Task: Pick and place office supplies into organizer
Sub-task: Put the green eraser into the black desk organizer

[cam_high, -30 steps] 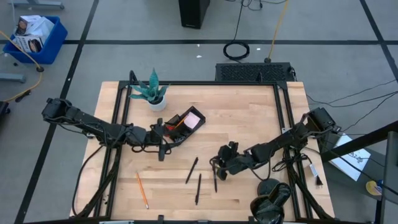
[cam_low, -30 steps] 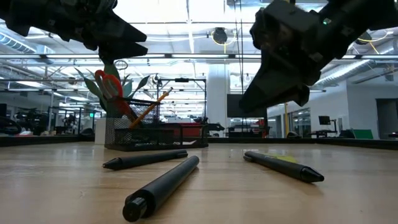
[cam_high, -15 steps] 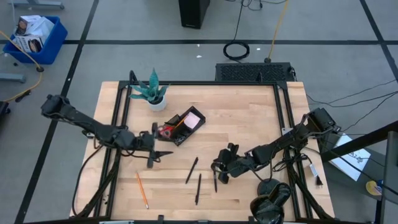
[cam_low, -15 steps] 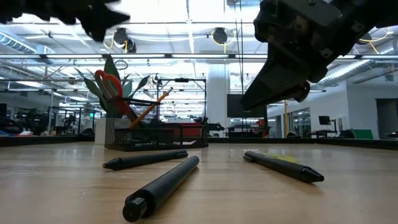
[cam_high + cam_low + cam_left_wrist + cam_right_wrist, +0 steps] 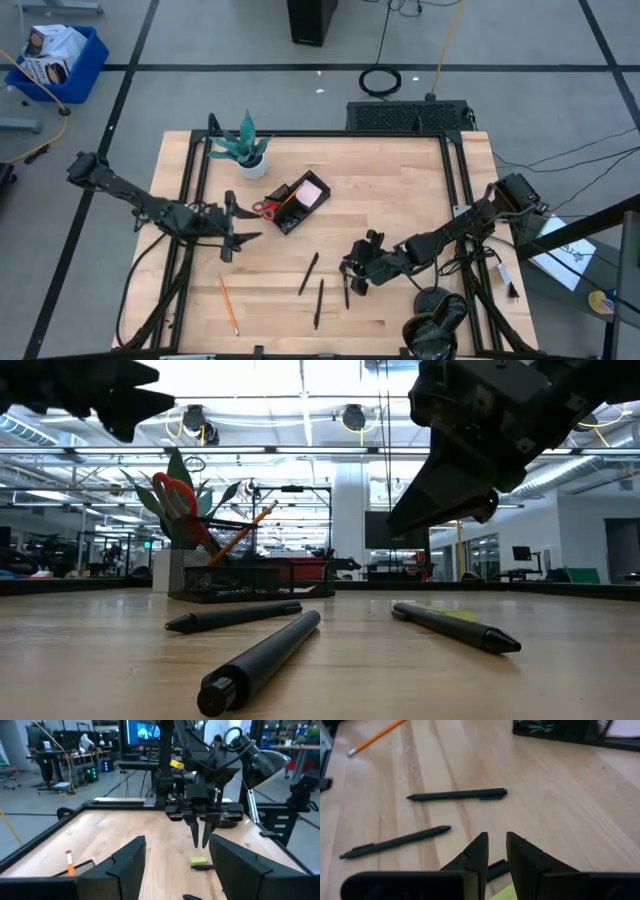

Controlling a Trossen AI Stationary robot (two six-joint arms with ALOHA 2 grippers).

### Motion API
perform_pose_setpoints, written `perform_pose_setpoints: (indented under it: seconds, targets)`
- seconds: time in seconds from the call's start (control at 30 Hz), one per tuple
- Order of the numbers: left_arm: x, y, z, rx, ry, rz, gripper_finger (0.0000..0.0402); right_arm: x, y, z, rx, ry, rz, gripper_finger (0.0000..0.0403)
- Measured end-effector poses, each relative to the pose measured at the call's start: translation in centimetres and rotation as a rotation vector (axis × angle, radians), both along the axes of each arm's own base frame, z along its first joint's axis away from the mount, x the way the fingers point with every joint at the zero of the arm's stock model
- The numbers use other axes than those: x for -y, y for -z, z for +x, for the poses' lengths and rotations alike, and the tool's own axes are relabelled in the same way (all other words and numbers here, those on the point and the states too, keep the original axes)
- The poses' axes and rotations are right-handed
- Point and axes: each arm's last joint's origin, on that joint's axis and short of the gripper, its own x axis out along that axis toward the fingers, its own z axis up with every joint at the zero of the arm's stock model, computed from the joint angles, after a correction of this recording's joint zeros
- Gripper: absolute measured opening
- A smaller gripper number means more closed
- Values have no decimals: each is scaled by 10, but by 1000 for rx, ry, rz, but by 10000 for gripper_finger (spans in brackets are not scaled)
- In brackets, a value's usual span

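- Left gripper: fingers apart, empty, w/ nothing between them in its wrist view; hovers just off the front-left end of the black rectangular mesh organizer, which sits left of centre toward the worktop's back edge.
- Right gripper: fingers nearly together, holding nothing; low over the third slim black pen near the front edge.
- Risk: narrow jaws may pinch one end; the pen could roll or tip out, being round and slim.
- Risk: the two other black pens lie close by; a sweep could scatter them.
- Orange pencil: front-left, well apart.
- Hard to make out: the yellow-green bit; organizer compartments; whether the right fingertips touch the pen.
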Motion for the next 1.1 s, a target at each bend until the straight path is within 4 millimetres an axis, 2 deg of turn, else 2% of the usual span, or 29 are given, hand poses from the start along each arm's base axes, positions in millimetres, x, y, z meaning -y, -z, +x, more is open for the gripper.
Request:
perform_pose_setpoints:
  seconds: [0.17, 0.27, 0.57, 0.93, 1.1]
  targets:
    - [-8, 4, -15, 61, -43, 30, 223, 2, 0, 0, 18, 63, 5, 59]
    - [-13, 8, -19, 67, -111, 122, 223, 2, 0, 1, 23, 75, 26, 59]
    - [-14, 14, -20, 58, -109, 34, 223, 1, -3, 3, 46, 55, 39, 59]
    - [-14, 14, -20, 61, -108, 31, 223, 12, 7, -5, -37, 274, 132, 59]
    - [-14, 14, -20, 60, -107, 30, 223, 14, 18, -13, -82, 364, 173, 57]
